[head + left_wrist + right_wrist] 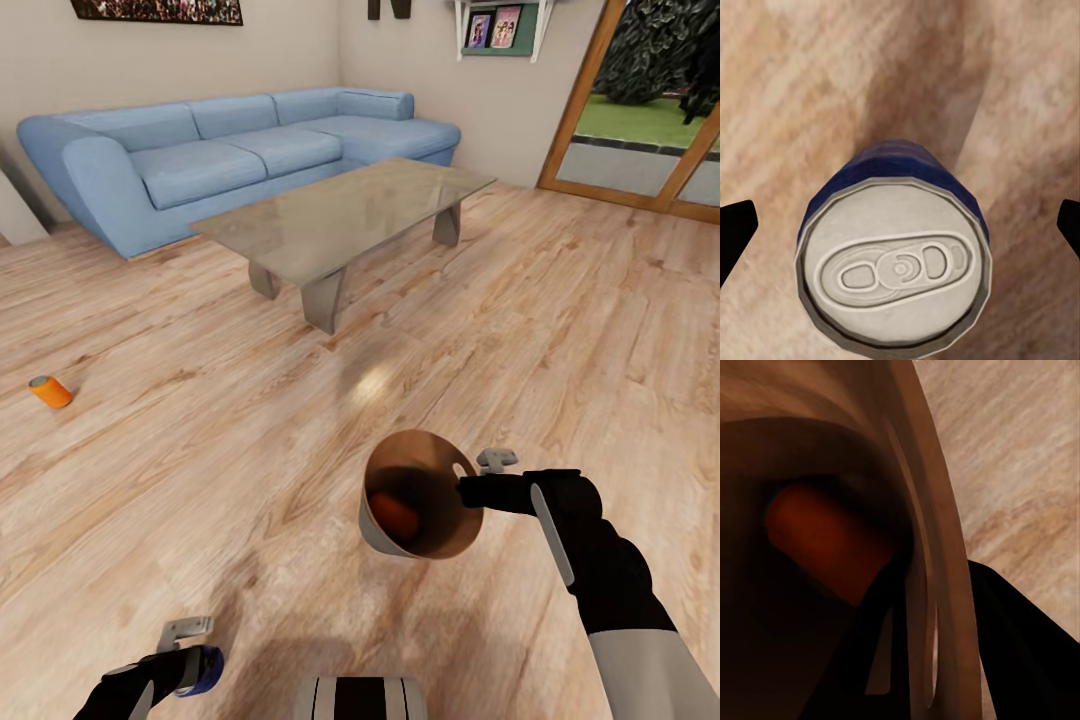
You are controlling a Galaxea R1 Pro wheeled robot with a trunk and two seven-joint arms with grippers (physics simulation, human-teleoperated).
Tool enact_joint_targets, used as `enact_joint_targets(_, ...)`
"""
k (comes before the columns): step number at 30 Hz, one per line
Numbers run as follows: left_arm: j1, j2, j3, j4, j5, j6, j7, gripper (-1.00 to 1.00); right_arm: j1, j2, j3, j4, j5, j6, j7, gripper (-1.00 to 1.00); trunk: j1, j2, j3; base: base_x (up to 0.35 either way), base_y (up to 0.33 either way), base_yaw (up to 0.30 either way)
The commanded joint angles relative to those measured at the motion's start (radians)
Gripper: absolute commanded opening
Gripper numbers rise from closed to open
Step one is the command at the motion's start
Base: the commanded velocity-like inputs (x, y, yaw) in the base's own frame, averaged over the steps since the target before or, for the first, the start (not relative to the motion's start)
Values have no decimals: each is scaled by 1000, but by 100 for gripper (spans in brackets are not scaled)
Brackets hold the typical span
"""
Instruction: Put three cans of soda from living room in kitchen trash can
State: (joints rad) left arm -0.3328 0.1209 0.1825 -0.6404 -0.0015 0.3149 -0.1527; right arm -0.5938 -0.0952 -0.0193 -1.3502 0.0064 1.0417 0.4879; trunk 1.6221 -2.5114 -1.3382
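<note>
Left tool (190, 655) sits at the near left, low over the wood floor (250, 440), open around a blue can (205, 668); the left wrist view looks down on this can's silver top (894, 274) with its pull tab, blue wall just above it, and dark fingertips (735, 232) at both sides

Further left and farther off, an orange can (50, 391) stands upright on the floor, well apart from both arms

In the middle distance stands a glass coffee table (345, 215) on grey legs, with a light-blue corner sofa (230, 150) behind it against the far wall; a dark crowd photo (157, 9) hangs above the sofa

Right of centre and nearer, the bin (420, 495) is tilted with its mouth up and toward the camera, grey outside, copper-brown inside. Another orange can (393, 513) lies inside it; in the right wrist view this can (825, 540) shows as a dim reddish shape deep in the bin (937, 547)

Right tool (470, 480) is clenched on the bin's right rim, one finger inside and one outside, with the black arm running to the near right

At the far right, wood-framed glass doors (640, 120) give onto green grass, and a small wall shelf (500, 28) holds pictures
</note>
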Motion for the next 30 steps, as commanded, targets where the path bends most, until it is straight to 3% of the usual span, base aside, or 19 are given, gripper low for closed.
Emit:
enact_joint_targets(1,0,0,0,0,0,0,0,100,0,0,1,-1,-29,6,-4,-100,0,0,0,18,4,0)
enact_joint_targets(4,0,0,0,-1,0,0,2,100,0,0,1,-1,-29,6,-5,-100,0,0,0,9,2,0)
enact_joint_targets(12,0,0,0,-1,0,0,7,100,0,0,1,-1,-29,6,-5,-100,4,-2,-31,1,0,0)
enact_joint_targets(27,0,0,0,0,0,1,7,100,0,1,1,-1,-29,6,-5,-100,4,-2,-31,0,0,0)
enact_joint_targets(30,0,-1,0,0,0,1,8,100,0,1,1,-1,-29,6,-5,-100,5,-3,-42,0,0,0)
